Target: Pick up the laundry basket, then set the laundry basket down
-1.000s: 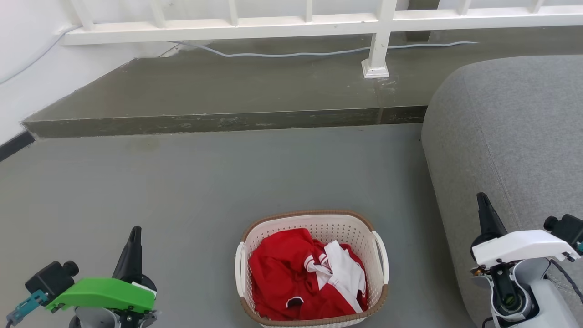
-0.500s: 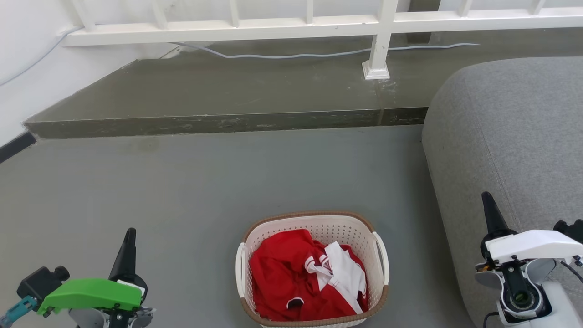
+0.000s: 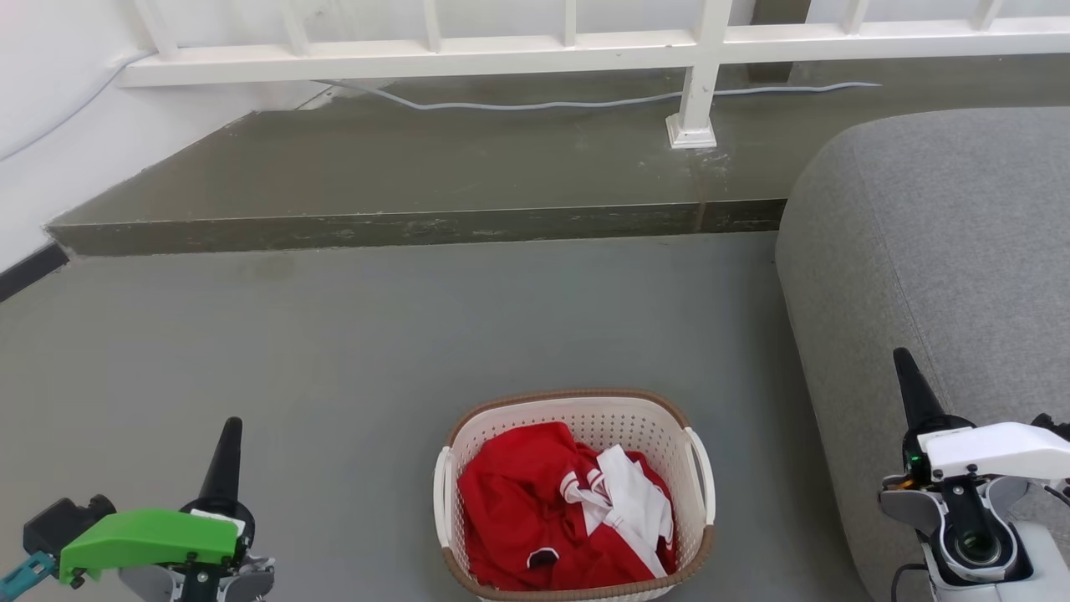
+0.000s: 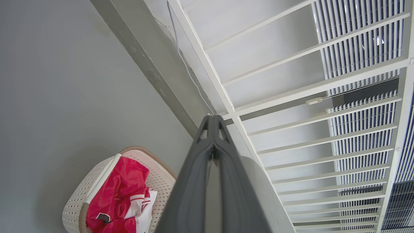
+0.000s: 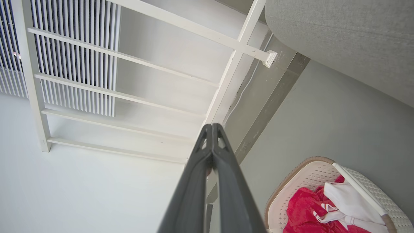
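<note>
Standing upright on a smooth grey floor [image 3: 401, 334], the laundry basket [image 3: 568, 392] sits at the lower centre of the head view, its brown rim uppermost and a white handle on each short side. A crumpled red garment [image 3: 514, 502] and a white garment [image 3: 637, 493] lie inside it. To the basket's right, across a strip of bare floor, rises the rounded flank of a grey upholstered sofa [image 3: 936, 251]. Beyond the basket the floor meets a low, darker step [image 3: 401, 226] whose scuffed top runs back to a white railing [image 3: 501, 52]. One railing post ends in a square foot [image 3: 691, 131] on the step, and a pale cable [image 3: 543, 103] trails along the step behind it. A white wall [image 3: 50, 134] with a dark skirting strip [image 3: 29, 266] closes the left side. In the wrist views, slatted blinds [image 4: 359, 32] show behind the railing bars. The left gripper [image 3: 227, 431], under a green wrist cover, hangs over the floor well to the left of the basket. The right gripper [image 3: 905, 364], under a white cover, hangs in front of the sofa, to the basket's right. Each wrist view shows its own two dark fingers pressed together at the tips, with nothing between them and neither touching the basket.
</note>
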{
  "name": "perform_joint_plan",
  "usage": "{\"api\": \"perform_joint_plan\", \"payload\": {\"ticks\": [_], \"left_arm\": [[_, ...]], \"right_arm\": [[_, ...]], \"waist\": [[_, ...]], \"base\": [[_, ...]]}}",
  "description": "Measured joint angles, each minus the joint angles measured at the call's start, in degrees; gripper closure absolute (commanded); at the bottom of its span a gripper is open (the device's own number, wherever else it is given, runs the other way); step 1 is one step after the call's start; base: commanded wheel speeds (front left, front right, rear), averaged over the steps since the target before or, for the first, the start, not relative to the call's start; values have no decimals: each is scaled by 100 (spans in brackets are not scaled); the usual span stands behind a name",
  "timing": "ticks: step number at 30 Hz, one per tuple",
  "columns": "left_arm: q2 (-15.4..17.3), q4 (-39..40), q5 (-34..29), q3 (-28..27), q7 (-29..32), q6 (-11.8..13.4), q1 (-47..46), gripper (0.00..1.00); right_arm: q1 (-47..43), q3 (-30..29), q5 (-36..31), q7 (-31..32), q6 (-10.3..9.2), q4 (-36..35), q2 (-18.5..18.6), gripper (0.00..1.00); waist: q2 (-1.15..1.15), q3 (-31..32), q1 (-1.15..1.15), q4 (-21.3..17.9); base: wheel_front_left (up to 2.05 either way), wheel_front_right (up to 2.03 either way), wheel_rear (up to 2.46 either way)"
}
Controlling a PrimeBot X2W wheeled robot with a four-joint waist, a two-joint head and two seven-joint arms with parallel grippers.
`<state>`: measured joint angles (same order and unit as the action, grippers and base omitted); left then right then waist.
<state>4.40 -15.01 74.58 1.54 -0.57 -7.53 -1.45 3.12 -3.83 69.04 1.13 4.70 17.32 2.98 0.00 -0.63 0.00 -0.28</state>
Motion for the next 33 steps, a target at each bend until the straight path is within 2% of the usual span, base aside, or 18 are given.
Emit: {"api": "perform_joint_plan", "payload": {"ticks": [29,33], "left_arm": [[-108,-44,1808,-394,515,0,-125,100],[-110,-47,1853,-412,515,0,-126,100]], "right_arm": [[47,-435,2195,549,186,-66,-70,100],[50,-444,2231,549,186,-77,-71,100]], "waist": [[0,48,0,27],[0,48,0,27]], "base": [[0,0,0],[0,0,0]]}}
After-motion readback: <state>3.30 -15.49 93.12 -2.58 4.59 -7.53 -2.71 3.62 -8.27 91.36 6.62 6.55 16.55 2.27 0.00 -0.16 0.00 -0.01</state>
